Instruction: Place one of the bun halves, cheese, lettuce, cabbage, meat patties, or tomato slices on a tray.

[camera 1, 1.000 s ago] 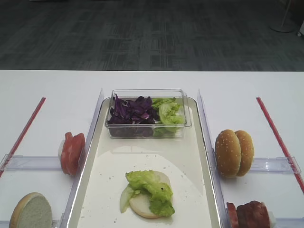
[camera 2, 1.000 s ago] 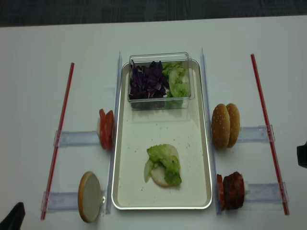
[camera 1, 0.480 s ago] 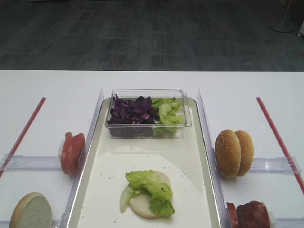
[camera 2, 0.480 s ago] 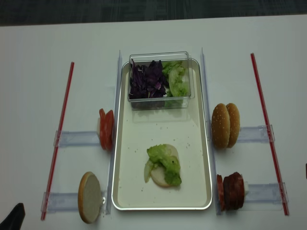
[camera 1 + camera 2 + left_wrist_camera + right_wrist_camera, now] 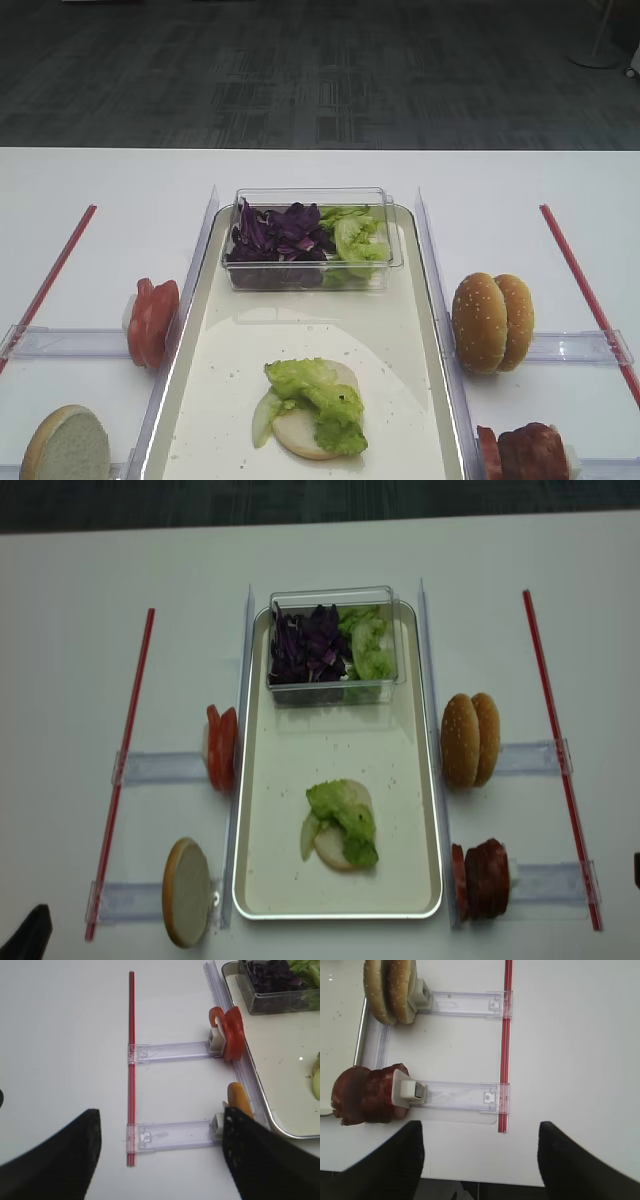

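- On the tray a pale bun half already lies near its 6 o'clock end with lettuce on top; we judge the next layer is due, likely a meat patty standing at the tray's 3 o'clock edge
- Our right gripper hangs above the white table, fingers spread wide and empty; the patties sit at its 10 o'clock
- We should come down over a single patty, pinch it across its edges, lift it straight off the clear rack; then set it flat on the lettuce
- Our left gripper also stands open and empty, tomato slices at its 1 o'clock
- Against a second ago, the dark right arm at the overhead view's 3 o'clock edge has slid lower and nearly out of sight; the food has not moved
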Action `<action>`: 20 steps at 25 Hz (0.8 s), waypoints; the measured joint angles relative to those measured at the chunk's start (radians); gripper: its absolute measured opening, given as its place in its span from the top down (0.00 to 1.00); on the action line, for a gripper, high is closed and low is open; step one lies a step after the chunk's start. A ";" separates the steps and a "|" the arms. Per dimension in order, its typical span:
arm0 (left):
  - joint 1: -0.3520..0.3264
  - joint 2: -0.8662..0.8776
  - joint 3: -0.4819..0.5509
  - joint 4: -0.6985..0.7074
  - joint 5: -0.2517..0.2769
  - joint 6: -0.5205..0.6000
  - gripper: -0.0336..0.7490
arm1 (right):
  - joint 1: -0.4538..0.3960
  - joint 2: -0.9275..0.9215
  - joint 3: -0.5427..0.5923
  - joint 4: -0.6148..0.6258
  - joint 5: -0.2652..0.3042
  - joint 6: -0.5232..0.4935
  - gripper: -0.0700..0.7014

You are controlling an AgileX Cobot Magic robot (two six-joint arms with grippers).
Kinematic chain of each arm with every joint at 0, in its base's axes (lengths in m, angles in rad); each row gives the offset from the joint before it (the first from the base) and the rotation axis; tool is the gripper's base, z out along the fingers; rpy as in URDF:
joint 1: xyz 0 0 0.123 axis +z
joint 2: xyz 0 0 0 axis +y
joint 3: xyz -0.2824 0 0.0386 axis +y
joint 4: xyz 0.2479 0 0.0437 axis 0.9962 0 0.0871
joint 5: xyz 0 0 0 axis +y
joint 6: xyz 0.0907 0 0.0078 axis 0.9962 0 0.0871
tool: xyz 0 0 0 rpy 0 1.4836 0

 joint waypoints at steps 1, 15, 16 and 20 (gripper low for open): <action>0.000 0.000 0.000 0.000 0.000 0.000 0.35 | 0.000 -0.010 0.008 0.000 -0.008 0.000 0.25; 0.000 0.000 0.000 0.000 0.000 0.000 0.35 | 0.000 -0.095 0.057 -0.004 -0.048 -0.001 0.25; 0.000 0.000 0.000 0.000 0.000 0.000 0.35 | 0.000 -0.095 0.057 -0.004 -0.050 -0.001 0.25; 0.000 0.000 0.000 0.000 0.000 0.000 0.35 | 0.000 -0.124 0.068 -0.004 -0.061 -0.001 0.25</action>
